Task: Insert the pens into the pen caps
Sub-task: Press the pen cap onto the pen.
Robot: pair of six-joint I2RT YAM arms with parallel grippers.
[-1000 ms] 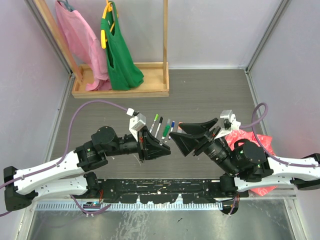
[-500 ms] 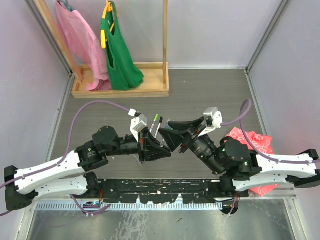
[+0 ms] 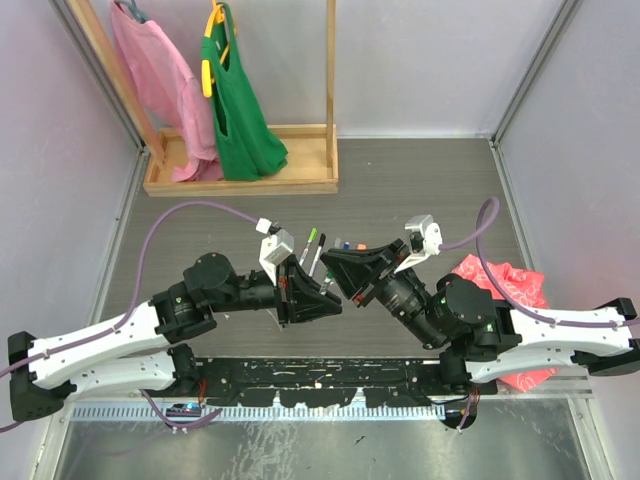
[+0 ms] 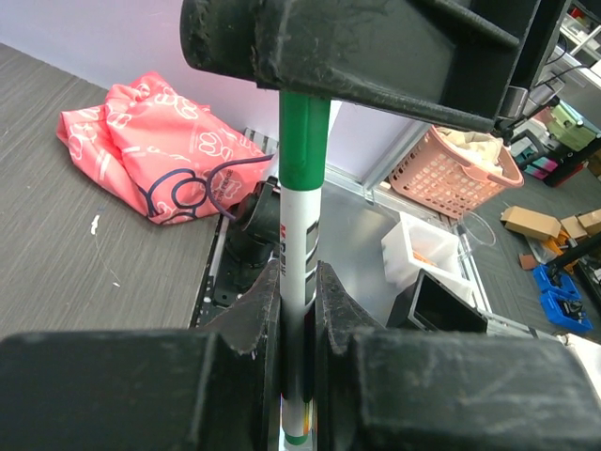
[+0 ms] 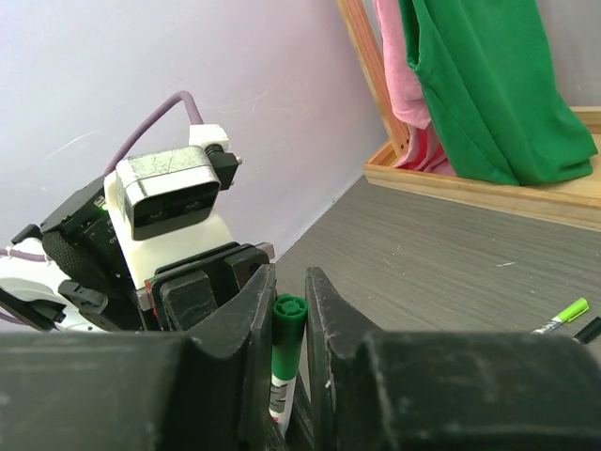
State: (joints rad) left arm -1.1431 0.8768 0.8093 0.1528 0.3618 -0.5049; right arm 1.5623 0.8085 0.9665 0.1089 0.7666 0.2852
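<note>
Three lilac walls (image 3: 430,60) enclose a grey bench (image 3: 420,190), wooden rack (image 3: 240,185) behind.
Left pincer (image 4: 299,310) pinches a white pen (image 4: 299,235); right pincer (image 5: 288,282) pinches its green cap (image 5: 289,318).

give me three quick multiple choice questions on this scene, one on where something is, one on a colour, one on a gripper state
1. Where does the pink patterned bag lie?
A) on the table by the right arm
B) at the far wall
C) hanging up

2. What colour is the pen cap held in the right gripper?
A) orange
B) green
C) black

3. What state is the left gripper in?
A) wide open and empty
B) shut on nothing
C) shut on the pen

Answers:
1 A, the top view shows the bag lying flat next to the right arm.
2 B, the right wrist view shows a green tube between the jaws.
3 C, the left wrist view shows the white barrel pinched from both sides.
</note>
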